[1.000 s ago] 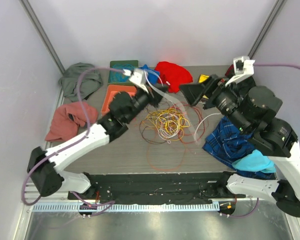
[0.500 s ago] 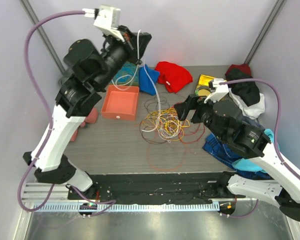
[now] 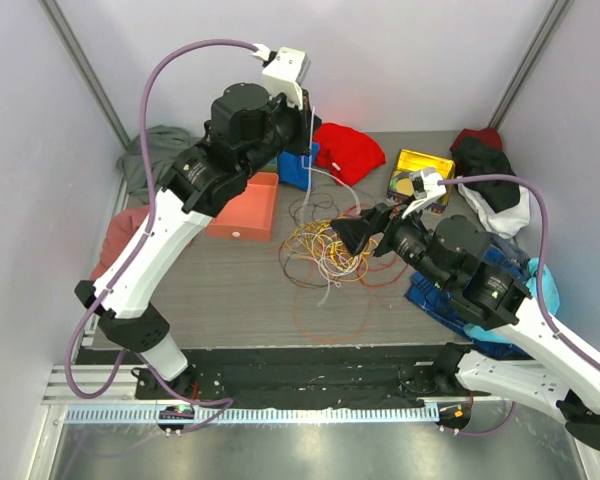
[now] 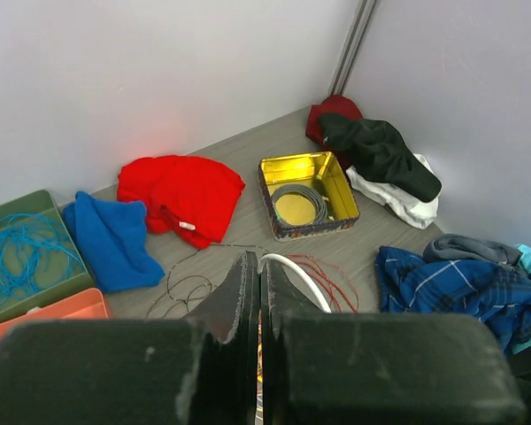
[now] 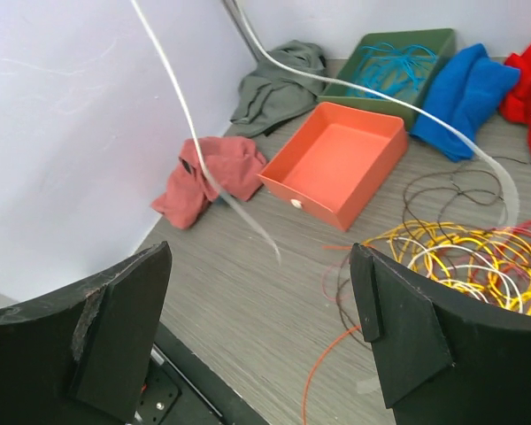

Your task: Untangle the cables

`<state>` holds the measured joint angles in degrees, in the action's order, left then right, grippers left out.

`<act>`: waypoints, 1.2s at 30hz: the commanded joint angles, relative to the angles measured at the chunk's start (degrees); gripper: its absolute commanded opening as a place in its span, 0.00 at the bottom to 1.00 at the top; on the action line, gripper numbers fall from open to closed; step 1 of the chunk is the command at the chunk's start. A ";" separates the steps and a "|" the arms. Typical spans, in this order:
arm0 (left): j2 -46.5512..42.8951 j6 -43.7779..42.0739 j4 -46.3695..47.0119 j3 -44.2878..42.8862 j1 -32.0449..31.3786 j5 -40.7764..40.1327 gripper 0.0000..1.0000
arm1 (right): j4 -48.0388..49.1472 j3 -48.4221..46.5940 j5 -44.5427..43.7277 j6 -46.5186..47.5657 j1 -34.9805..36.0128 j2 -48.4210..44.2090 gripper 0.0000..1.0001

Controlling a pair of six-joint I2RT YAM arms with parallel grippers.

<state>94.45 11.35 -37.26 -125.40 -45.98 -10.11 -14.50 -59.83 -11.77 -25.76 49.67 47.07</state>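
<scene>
The left tool (image 4: pixel 258 266) is clenched on a white cable (image 3: pixel 313 160), high above the table (image 3: pixel 230 290) at about 12 o'clock from the tangled cables (image 3: pixel 325 250) lying mid-table. The strand drops into that heap. The right tool (image 3: pixel 352 235) hovers released at the heap's 3 o'clock edge, gripping nothing. The white strand looks threaded through other loops. With nothing pinning the heap, lifting higher could hoist it whole and tighten the knots, or the thin cable could slip free. Dragged loops might also catch the orange tray (image 3: pixel 245 205) at 9 o'clock.
</scene>
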 commanded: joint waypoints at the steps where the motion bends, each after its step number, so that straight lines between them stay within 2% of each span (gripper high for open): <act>1: 0.46 0.42 -0.88 -1.07 0.36 0.61 0.00 | 8.70 0.68 0.97 0.62 0.25 -0.93 0.91; 8: 1.17 2.35 -1.68 -0.81 0.27 2.99 0.00 | 18.26 1.65 2.45 1.50 0.25 4.59 0.90; 15: 0.03 3.41 -0.80 2.18 0.27 4.92 0.00 | 23.64 -0.46 2.72 2.03 0.16 12.77 0.87; 17: -0.15 3.50 -0.63 2.97 0.27 5.27 0.00 | 25.04 -1.16 1.93 2.03 0.25 15.41 0.79; 18: -0.50 3.59 -0.45 3.23 0.27 5.36 0.00 | 25.66 -1.42 0.62 2.03 0.25 16.03 0.63; 20: -0.94 3.59 -0.36 4.37 0.27 5.54 0.00 | 26.10 -1.69 -0.79 2.20 0.16 16.91 0.51; 21: -1.64 3.50 -0.28 4.81 0.27 5.63 0.00 | 26.10 -1.60 -2.19 2.29 0.25 16.83 0.34; 23: -2.43 3.24 0.34 6.74 0.27 5.36 0.00 | 25.49 -1.43 -3.52 2.47 0.25 15.69 0.17; 24: -3.22 2.71 0.52 7.53 0.27 5.01 0.00 | 25.14 -1.34 -4.05 2.47 0.16 14.99 0.05; 26: -3.92 2.10 1.13 8.85 0.27 3.78 0.00 | 23.04 -1.43 -4.49 2.73 0.25 12.71 0.01; 36: -7.44 1.12 2.10 18.70 0.27 3.52 0.00 | 11.96 -7.05 -10.90 7.21 0.25 5.23 0.01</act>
<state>89.71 13.04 -37.63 -109.23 -45.98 -6.46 0.27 -62.08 -18.20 -21.82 49.67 53.98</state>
